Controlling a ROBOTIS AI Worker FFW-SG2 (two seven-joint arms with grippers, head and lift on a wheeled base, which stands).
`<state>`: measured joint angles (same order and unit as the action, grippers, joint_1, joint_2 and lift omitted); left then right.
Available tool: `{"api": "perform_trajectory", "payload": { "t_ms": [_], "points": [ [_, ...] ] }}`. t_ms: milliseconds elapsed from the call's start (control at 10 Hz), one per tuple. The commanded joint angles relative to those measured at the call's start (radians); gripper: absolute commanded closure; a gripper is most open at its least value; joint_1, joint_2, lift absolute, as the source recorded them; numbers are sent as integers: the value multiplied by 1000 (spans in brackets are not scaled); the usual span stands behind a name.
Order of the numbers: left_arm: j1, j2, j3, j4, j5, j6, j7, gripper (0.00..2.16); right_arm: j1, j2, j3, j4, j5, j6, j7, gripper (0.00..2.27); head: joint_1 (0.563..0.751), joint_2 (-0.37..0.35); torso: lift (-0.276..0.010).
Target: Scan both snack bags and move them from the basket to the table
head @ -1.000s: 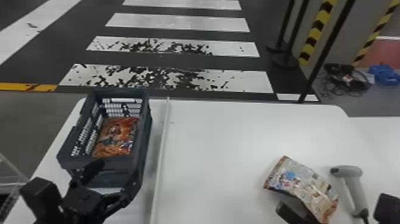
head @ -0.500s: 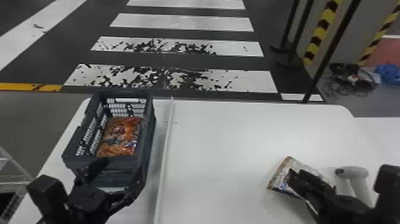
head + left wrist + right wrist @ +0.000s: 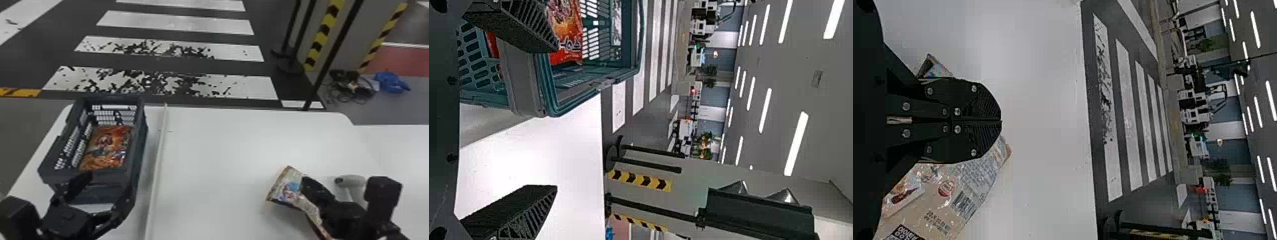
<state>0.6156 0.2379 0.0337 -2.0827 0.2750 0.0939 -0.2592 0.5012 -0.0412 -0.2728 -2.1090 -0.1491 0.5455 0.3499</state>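
My left gripper [image 3: 108, 183] is open at the near end of the dark basket [image 3: 137, 159]. An orange snack bag [image 3: 107, 146] lies inside the basket. In the left wrist view, the left gripper [image 3: 554, 119] has one finger over the rim of the basket [image 3: 524, 82], near the orange bag [image 3: 564, 35]. At the right of the table my right gripper [image 3: 306, 185] is over the beige snack bag [image 3: 287, 186]. In the right wrist view, the right gripper [image 3: 1001, 121] has its fingers together, covering part of the beige bag [image 3: 960, 195]; its contact with the bag is unclear.
A pale handheld scanner [image 3: 351, 181] stands behind the right gripper. A long thin white strip [image 3: 156, 166] runs along the white table [image 3: 217, 166] beside the basket. Beyond the table's far edge are posts [image 3: 332, 54].
The right arm has come in from the near edge, forward over the beige bag, and now covers much of it. The left gripper has stayed near the basket. The head view has shifted slightly.
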Motion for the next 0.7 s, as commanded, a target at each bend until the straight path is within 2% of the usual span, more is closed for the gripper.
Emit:
{"api": "perform_trajectory", "payload": {
  "t_ms": [0,200,600],
  "points": [
    [13,3,9,-5,0,-3,0,12,7,-14,-14,55,-1,-61,0,2246,695,-123,-98],
    [19,6,14,-4,0,-6,-2,12,7,-31,-39,90,-3,-104,-2,2246,695,-149,-98],
    [9,8,9,0,0,-3,-3,12,28,-29,-100,119,-23,-153,-12,2246,695,-201,-98]
  ]
}}
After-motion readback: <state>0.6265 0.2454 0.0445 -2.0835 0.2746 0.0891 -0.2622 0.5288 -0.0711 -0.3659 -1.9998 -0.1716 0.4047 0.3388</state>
